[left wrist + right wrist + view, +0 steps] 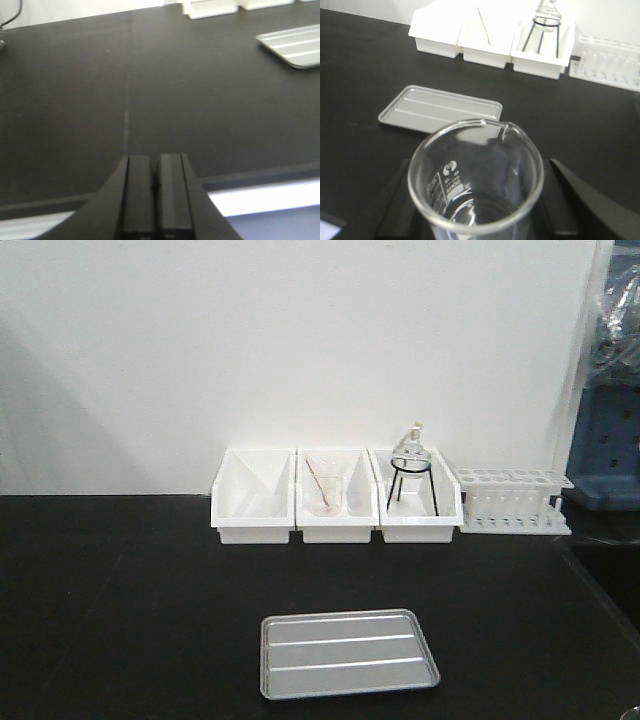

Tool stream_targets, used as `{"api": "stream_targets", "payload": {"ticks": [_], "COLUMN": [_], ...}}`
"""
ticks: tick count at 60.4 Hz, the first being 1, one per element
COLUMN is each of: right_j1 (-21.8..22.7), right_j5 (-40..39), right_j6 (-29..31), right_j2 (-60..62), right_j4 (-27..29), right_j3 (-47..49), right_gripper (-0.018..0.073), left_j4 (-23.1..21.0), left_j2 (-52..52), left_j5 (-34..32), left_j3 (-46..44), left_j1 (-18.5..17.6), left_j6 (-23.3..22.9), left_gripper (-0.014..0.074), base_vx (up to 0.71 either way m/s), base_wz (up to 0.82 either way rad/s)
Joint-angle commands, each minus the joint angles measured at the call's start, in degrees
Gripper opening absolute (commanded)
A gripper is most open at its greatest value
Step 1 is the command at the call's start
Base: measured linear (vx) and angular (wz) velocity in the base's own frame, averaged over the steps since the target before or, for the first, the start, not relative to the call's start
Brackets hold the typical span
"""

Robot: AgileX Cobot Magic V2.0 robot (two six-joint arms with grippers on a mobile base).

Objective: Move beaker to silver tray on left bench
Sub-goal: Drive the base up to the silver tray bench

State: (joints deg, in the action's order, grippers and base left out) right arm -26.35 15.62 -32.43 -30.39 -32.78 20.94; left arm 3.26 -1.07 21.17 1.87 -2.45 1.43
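The beaker, clear glass with white markings and a spout, stands upright between the fingers of my right gripper, which is shut on it above the black bench. The silver tray lies just beyond and to the left of the beaker. The tray also shows in the front view and at the upper right of the left wrist view. My left gripper is shut and empty, low over the bench's near edge, left of the tray. Neither gripper shows in the front view.
Three white bins stand in a row at the back by the wall. The middle bin holds a beaker with a rod. The right bin holds a round-bottomed flask on a stand. A white test-tube rack stands to their right.
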Motion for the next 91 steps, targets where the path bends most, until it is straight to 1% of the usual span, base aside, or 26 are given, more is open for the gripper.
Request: {"api": "stream_targets", "payload": {"ticks": [1,27,60,73,77,81,85,91], "right_j1": [0.07,0.07,0.07,0.07,0.2,0.27,0.27,0.27], "right_j5": [-3.54,-3.54,-3.82,-8.96,-11.6,-16.08,-21.46,-29.54], "right_j6": [0.24,0.24,0.24,0.24,0.24,0.24,0.24,0.24], "right_j2": [-0.03,-0.03,-0.03,-0.03,-0.62,-3.3,-7.79,-18.42], "right_j4": [-1.35,-1.35,-1.3,-1.36,-2.45,-4.7,-5.62,-4.03], "right_j3": [1.6,1.6,1.6,1.6,1.6,1.6,1.6,2.02], "right_gripper": [-0.0011,-0.0011,-0.0011,-0.0011,-0.0011,-0.0011,-0.0011,-0.0011], "left_j4": [-0.16,-0.16,-0.16,-0.16,-0.16,-0.16,-0.16,-0.16], "left_j2": [-0.42,-0.42,-0.42,-0.42,-0.42,-0.42,-0.42,-0.42], "left_j5": [-4.28,-4.28,-4.28,-4.28,-4.28,-4.28,-4.28,-4.28], "left_j3": [1.14,1.14,1.14,1.14,1.14,1.14,1.14,1.14], "left_j1": [-0.41,-0.41,-0.41,-0.41,-0.41,-0.41,-0.41,-0.41], "left_j6": [-0.1,-0.1,-0.1,-0.1,-0.1,-0.1,-0.1,-0.1], "left_gripper": [0.0001,0.0001,0.0001,0.0001,0.0001,0.0001,0.0001,0.0001], "base_vx": [0.32,0.21,0.04,0.0,0.0,0.0,0.0,0.0], "base_wz": [0.26,0.06,-0.01,0.0,0.0,0.0,0.0,0.0]}}
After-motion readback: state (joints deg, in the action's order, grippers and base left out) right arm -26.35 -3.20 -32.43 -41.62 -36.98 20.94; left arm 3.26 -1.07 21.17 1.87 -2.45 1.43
